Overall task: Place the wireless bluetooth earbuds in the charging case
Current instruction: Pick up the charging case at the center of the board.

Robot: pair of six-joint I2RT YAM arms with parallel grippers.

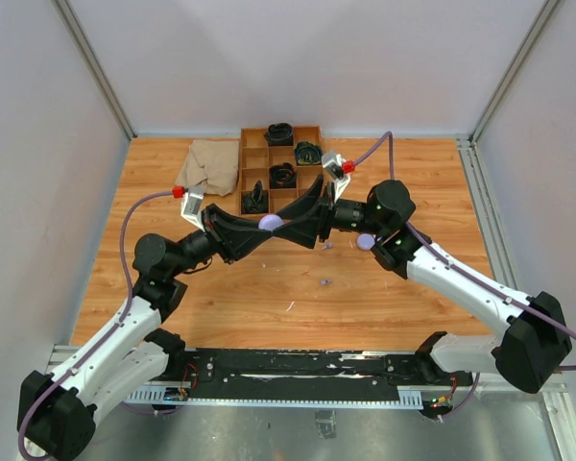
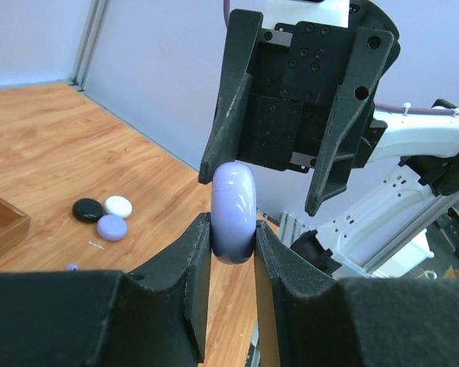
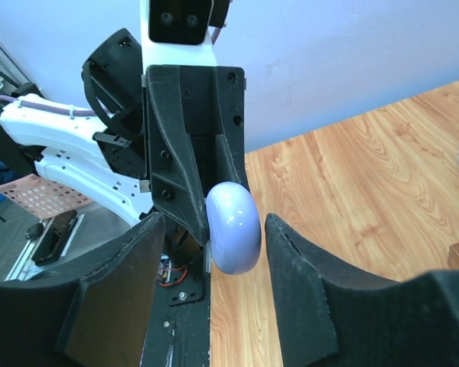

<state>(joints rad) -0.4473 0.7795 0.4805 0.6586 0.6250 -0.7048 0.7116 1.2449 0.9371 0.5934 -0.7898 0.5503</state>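
Observation:
My left gripper (image 2: 233,233) is shut on a closed lilac charging case (image 2: 233,210), holding it on edge above the table's middle (image 1: 270,223). My right gripper (image 3: 214,229) faces it head-on and is open. Its jaws stand on either side of the case (image 3: 233,228) with gaps, not touching it. Two tiny lilac earbuds lie on the wood in front of the grippers. One also shows in the left wrist view (image 2: 72,267). No earbud is in either gripper.
A black puck (image 2: 88,209), a white puck (image 2: 118,205) and a lilac puck (image 2: 112,227) lie together by the right arm. A wooden divided tray (image 1: 252,164) with black cables stands at the back. A beige cloth (image 1: 211,165) lies left of it.

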